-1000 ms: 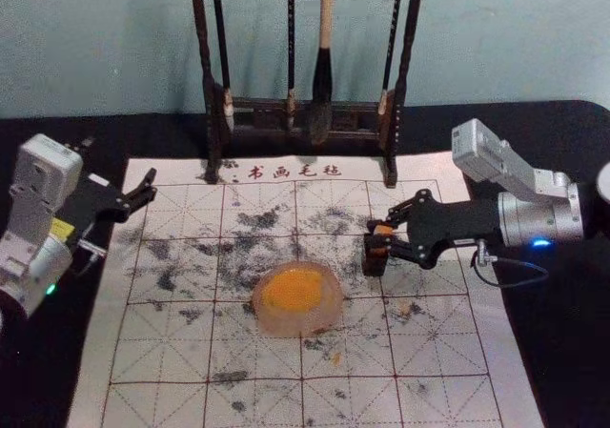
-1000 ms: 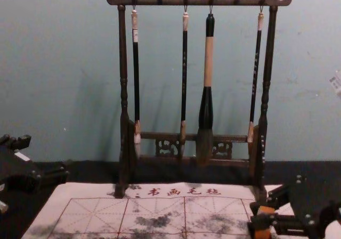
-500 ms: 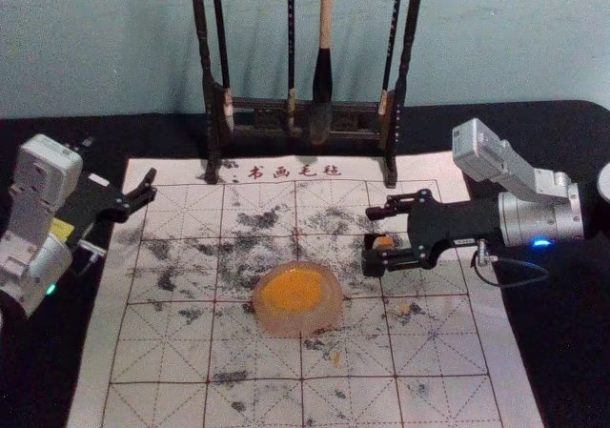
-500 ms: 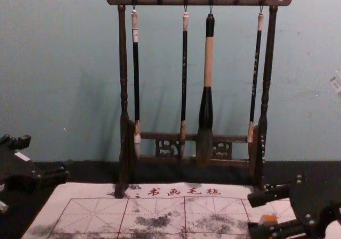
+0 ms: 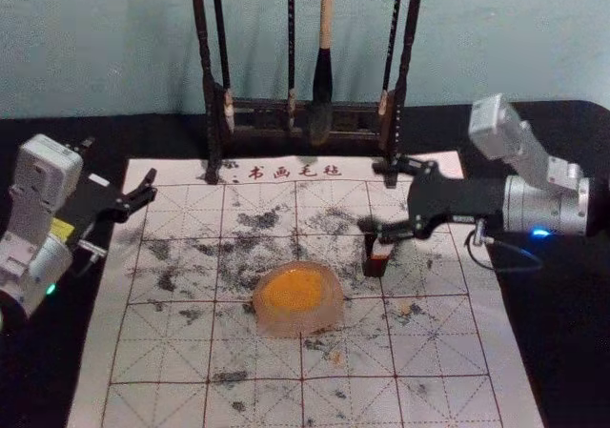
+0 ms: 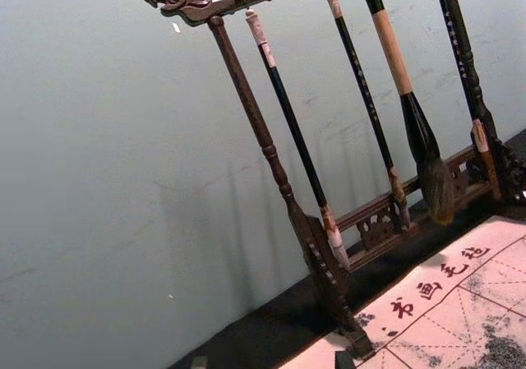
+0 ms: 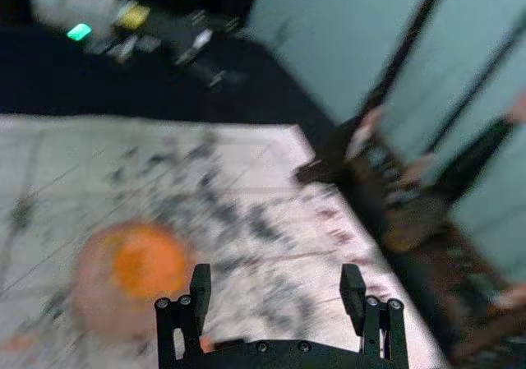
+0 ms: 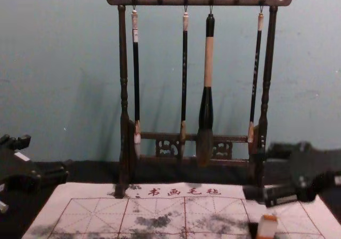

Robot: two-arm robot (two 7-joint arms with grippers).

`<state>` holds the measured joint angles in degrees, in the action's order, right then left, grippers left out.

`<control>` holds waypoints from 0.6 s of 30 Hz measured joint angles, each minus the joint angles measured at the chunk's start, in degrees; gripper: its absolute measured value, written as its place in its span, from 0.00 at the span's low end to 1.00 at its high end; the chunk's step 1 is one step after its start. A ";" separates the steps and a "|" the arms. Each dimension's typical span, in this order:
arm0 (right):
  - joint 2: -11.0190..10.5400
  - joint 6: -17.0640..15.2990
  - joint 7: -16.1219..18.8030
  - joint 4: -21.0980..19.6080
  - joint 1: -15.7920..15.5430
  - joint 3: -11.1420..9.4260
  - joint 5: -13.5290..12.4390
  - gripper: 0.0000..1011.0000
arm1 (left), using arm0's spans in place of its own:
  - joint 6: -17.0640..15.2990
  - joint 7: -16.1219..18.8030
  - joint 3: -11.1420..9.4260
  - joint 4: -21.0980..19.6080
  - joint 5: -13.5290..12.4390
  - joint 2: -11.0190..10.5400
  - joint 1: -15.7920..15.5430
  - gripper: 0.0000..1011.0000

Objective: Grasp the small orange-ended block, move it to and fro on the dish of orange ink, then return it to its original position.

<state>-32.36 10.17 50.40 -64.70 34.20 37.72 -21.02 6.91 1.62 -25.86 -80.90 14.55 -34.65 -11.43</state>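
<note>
Block (image 5: 376, 264) long axis prob. vert., orange up; R end effector (image 5: 377, 198) near.

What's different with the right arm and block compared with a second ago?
The right gripper has let go: it was closed on the orange-ended block, then opened, and has now risen off it toward the brush rack. The block stands free on the mat. The ink dish, rack and parked left gripper stayed put.
</note>
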 joint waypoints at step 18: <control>3.10 -3.28 -35.54 -15.24 -20.94 -13.53 -0.50 0.99 | 0.00 0.00 0.00 0.00 0.00 0.00 0.00 0.99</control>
<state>-29.26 6.88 14.86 -79.94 13.26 24.19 -21.53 6.91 1.62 -25.86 -80.90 14.55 -34.65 -11.43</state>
